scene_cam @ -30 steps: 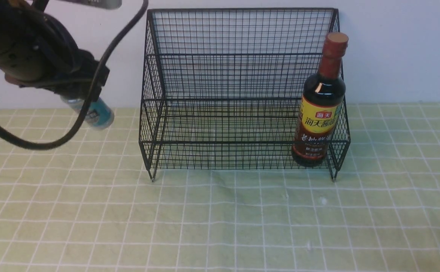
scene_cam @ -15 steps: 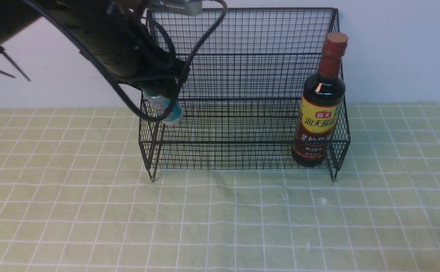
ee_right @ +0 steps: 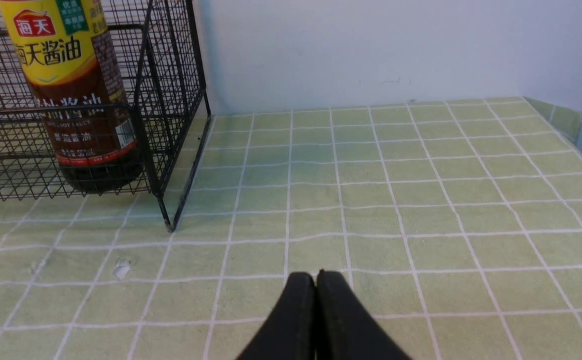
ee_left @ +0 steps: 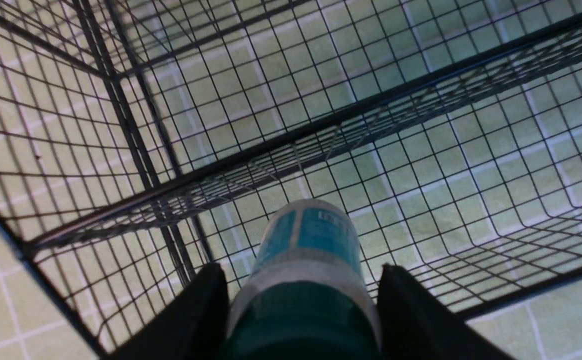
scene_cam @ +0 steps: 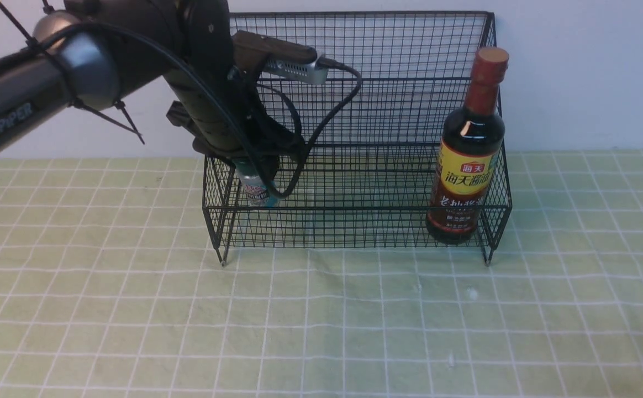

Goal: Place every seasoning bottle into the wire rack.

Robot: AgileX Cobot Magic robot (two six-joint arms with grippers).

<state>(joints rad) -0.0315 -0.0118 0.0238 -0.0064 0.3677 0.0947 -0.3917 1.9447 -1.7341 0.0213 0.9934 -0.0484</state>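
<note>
The black wire rack (scene_cam: 354, 209) stands at the back of the table. The tall dark soy-sauce bottle (scene_cam: 468, 160) stands upright in its right end and also shows in the right wrist view (ee_right: 71, 90). My left gripper (scene_cam: 255, 168) reaches down into the rack's left end, shut on the small teal-labelled shaker (scene_cam: 256, 192) by its dark green cap. In the left wrist view the shaker (ee_left: 306, 240) hangs between the fingers (ee_left: 206, 300) over the rack's mesh floor (ee_left: 421, 165); I cannot tell whether it touches. My right gripper (ee_right: 316, 276) is shut and empty, low over the cloth right of the rack (ee_right: 171, 100).
A green checked cloth (scene_cam: 321, 320) covers the table, with small white specks (scene_cam: 472, 294) in front of the rack. A white wall (scene_cam: 586, 72) stands close behind the rack. The table's right edge (ee_right: 566, 120) shows in the right wrist view.
My left arm has carried the shaker rightward from outside the rack's left side, over its side wall, and lowered it inside the left end. The soy-sauce bottle and rack have not moved.
</note>
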